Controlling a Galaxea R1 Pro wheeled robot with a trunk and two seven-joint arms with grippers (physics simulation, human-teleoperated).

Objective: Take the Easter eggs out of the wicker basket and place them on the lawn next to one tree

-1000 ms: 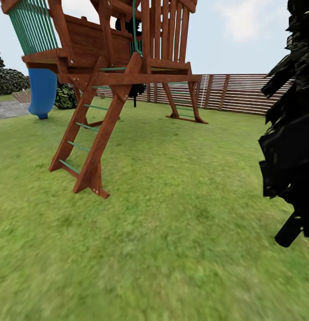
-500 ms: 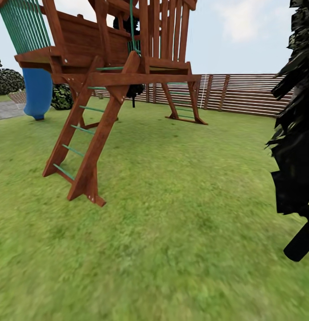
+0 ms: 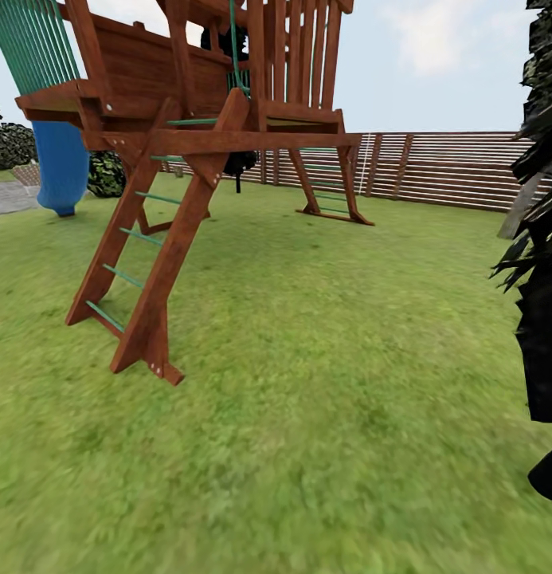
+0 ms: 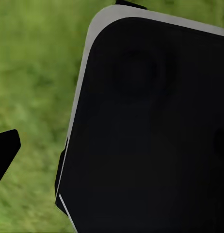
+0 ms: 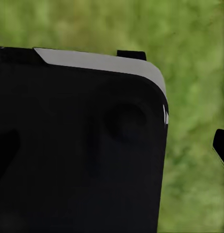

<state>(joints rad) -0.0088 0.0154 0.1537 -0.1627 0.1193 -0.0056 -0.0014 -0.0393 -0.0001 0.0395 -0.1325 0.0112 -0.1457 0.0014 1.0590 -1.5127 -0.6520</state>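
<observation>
The lawn (image 3: 331, 375), short mottled green grass, spreads across the head view from the near edge back to the fence. The Easter eggs and the wicker basket are out of view. In the left wrist view a black, grey-edged panel of my own body (image 4: 151, 131) covers most of the picture over grass (image 4: 34, 73), with one dark tip (image 4: 5, 150) at the edge. The right wrist view likewise has a black panel (image 5: 78, 145) over grass (image 5: 194, 145) and a dark tip (image 5: 222, 145) at the edge. I cannot tell whether either gripper is open or shut.
A brown wooden playset (image 3: 180, 127) with green-runged ladders stands at the left, its nearest leg (image 3: 152, 351) planted on the grass. A blue slide (image 3: 62, 163) hangs behind it. A brown slatted fence (image 3: 451, 167) closes the back. Near-black foliage (image 3: 542, 263) crowds the right edge.
The whole head view has shifted, so the camera moved: the playset now sits lower and further left, and looks nearer. The dark foliage has slid toward the right edge.
</observation>
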